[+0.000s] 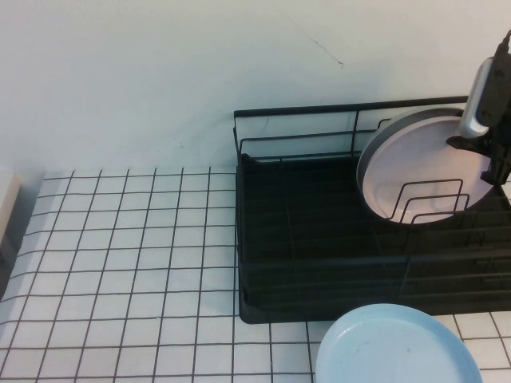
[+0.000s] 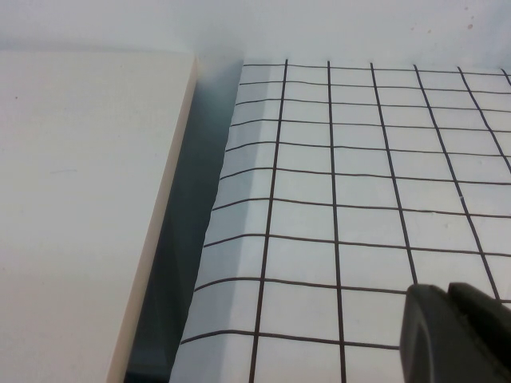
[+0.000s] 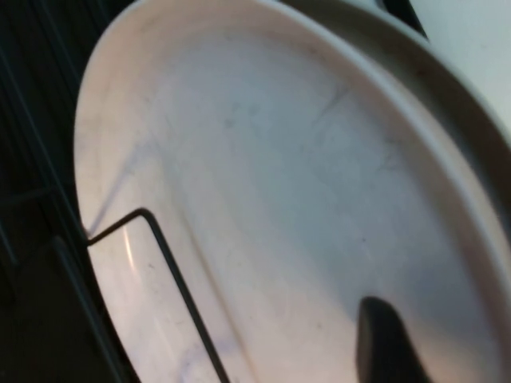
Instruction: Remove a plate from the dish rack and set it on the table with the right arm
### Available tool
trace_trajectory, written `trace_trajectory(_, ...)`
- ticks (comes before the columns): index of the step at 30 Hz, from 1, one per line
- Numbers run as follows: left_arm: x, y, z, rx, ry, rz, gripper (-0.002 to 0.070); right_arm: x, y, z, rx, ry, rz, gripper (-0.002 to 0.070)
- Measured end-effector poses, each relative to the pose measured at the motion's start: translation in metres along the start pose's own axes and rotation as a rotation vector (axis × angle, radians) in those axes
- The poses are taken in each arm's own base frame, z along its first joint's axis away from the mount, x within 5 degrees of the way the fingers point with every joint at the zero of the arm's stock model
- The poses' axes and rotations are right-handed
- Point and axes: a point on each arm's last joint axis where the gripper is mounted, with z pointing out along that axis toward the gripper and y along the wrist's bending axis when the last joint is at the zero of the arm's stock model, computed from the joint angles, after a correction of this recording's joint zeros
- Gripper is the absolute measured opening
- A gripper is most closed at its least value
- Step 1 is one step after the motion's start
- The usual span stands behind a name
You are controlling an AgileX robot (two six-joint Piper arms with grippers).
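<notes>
The pale pink plate (image 1: 415, 167) stands on edge in the right part of the black dish rack (image 1: 303, 239), leaning back behind upright wire loops (image 1: 431, 199). My right gripper (image 1: 488, 159) is at the plate's upper right rim, open, with the rim between its jaws. In the right wrist view one dark finger (image 3: 383, 343) lies in front of the plate's face (image 3: 263, 183); the other finger is hidden behind the plate. My left gripper (image 2: 452, 331) is shut and empty, low over the gridded table (image 2: 359, 159), and is out of the high view.
A grey-white plate (image 1: 403, 120) stands just behind the pink one. A light blue plate (image 1: 395, 347) lies on the table (image 1: 128, 263) in front of the rack. A cream block (image 2: 80, 199) sits at the table's left edge (image 1: 6, 199).
</notes>
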Motion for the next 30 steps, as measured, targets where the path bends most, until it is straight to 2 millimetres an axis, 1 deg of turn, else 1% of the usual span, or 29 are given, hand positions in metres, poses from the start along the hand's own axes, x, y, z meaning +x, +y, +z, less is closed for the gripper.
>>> trace_trajectory(2,0.000,0.000,0.000,0.000,0.000,0.000,-0.0004,0.000,-0.001,0.000,0.006,0.003,0.000,0.0232)
trace_trajectory(4,0.000,0.000,0.000,0.000,0.000,0.000,-0.0004,0.000,-0.001,0.000,0.007,0.003,-0.001,0.0141)
trace_trajectory(5,0.000,0.000,0.000,0.000,0.000,0.000,-0.0004,0.000,0.000,0.000,0.002,0.001,-0.007,0.0116)
trace_trajectory(8,0.000,0.000,0.000,0.000,0.000,0.000,-0.0004,0.000,0.000,0.000,-0.005,-0.001,-0.016,0.0118)
trace_trajectory(10,0.000,0.000,0.000,0.000,0.000,0.000,-0.0004,-0.003,0.000,-0.003,-0.003,-0.006,-0.021,0.0117)
trace_trajectory(13,0.000,0.000,0.000,0.000,0.000,0.000,-0.0004,-0.010,-0.002,-0.015,0.003,-0.021,-0.044,0.0111)
trace_trajectory(16,0.000,0.000,0.000,0.000,0.000,0.000,-0.0004,-0.025,-0.006,-0.037,0.036,-0.044,-0.082,0.0102)
trace_trajectory(19,0.000,0.000,0.000,0.000,0.000,0.000,-0.0004,-0.044,-0.009,-0.069,0.075,-0.070,-0.127,0.0097)
trace_trajectory(22,0.000,0.000,0.000,0.000,0.000,0.000,-0.0004,-0.062,-0.011,-0.103,0.126,-0.090,-0.098,0.0095)
trace_trajectory(24,0.000,0.000,0.000,0.000,0.000,0.000,-0.0004,-0.073,-0.007,-0.126,0.128,-0.096,-0.057,0.0095)
trace_trajectory(27,0.000,0.000,0.000,0.000,0.000,0.000,-0.0004,-0.086,0.006,-0.164,0.095,-0.079,0.037,0.0095)
trace_trajectory(29,0.000,0.000,0.000,0.000,0.000,0.000,-0.0004,-0.089,0.019,-0.184,0.030,-0.030,0.108,0.0095)
trace_trajectory(30,0.000,0.000,0.000,0.000,0.000,0.000,-0.0004,-0.090,0.022,-0.188,0.011,-0.018,0.130,0.0095)
